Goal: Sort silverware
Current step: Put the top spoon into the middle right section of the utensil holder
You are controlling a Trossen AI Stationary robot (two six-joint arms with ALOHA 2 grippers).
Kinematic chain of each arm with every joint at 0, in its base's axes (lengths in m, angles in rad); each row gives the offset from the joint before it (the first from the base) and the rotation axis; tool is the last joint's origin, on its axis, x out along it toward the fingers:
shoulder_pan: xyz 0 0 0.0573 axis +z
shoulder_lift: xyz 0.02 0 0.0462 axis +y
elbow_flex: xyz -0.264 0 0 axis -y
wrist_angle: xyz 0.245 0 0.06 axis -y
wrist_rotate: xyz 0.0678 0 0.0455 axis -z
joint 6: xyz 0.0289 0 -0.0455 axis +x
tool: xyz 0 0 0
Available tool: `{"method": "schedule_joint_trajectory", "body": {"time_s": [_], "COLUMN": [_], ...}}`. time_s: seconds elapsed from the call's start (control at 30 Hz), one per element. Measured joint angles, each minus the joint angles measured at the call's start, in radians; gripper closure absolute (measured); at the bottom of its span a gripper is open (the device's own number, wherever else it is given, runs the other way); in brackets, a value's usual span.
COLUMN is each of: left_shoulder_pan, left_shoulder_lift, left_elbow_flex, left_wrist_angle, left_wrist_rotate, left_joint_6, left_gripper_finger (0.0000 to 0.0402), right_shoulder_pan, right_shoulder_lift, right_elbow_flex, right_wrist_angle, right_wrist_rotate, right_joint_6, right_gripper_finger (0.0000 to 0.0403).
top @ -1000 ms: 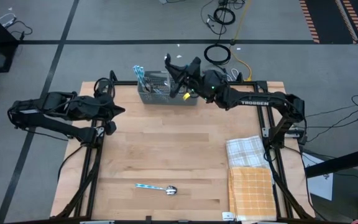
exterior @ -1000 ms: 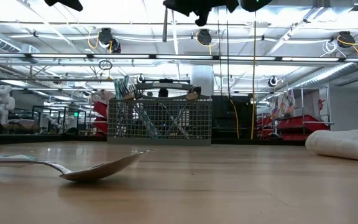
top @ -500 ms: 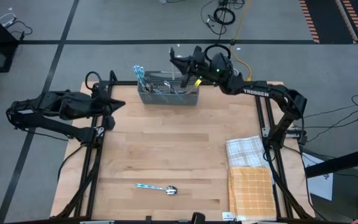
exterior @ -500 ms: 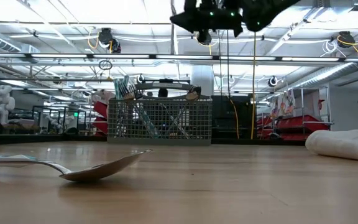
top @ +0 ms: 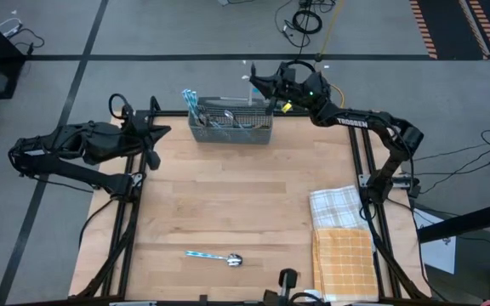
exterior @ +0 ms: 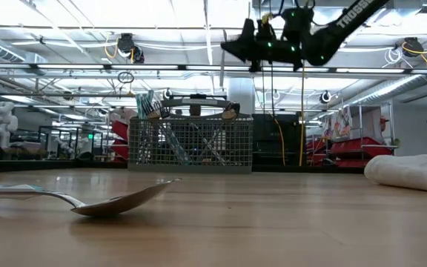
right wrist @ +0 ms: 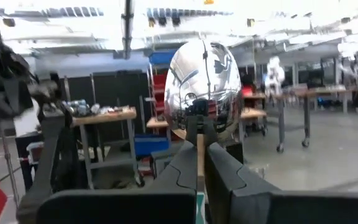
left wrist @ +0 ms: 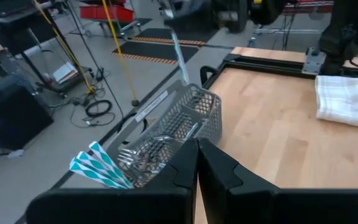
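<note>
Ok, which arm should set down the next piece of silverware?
Probably the right: its gripper is shut on a spoon, raised beside the basket. The left gripper is shut and holds nothing, off to the table's left edge.

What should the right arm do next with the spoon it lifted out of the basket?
Probably lower it into the right end of the basket and let go. The right end effector is shut on a shiny silver metal spoon, high above the grey mesh rectangular basket; one blue-handled spoon lies on the wooden table.

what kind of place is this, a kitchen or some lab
Most likely a robotics lab or workshop, not a kitchen: the wooden table sits in a metal frame on a grey floor with loose cables, and beyond the mesh basket are workbenches and strip-lit ceiling rails.
</note>
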Motion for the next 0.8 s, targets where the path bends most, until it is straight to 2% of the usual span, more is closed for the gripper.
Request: {"method": "schedule_joint_trajectory", "body": {"time_s": [0.2,0.4,0.63,0.8], "left_shoulder_pan": [0.000,0.000,0.000,0.000], "left_shoulder_lift": [0.002,0.002,0.002,0.002], "left_elbow_flex": [0.000,0.000,0.000,0.000], "left_wrist_angle": [-0.001,-0.001,-0.002,-0.003], "left_wrist_rotate": [-0.014,-0.037,-0.047,-0.048], "left_joint_6": [0.009,0.009,0.009,0.009], "left_gripper_finger": [0.0385,0.0385,0.0385,0.0385], "right_shoulder_pan": [-0.003,-0.005,-0.026,-0.037], "right_shoulder_lift": [0.068,0.193,0.332,0.365], "right_elbow_flex": [-0.119,-0.124,-0.075,-0.065], "right_wrist_angle": [0.180,0.379,0.393,0.393], "right_wrist_rotate": [-0.030,-0.024,-0.019,-0.020], "right_joint_6": [0.060,0.124,0.167,0.184], "right_gripper_finger": [0.0403,0.0403,0.0403,0.0402]}}
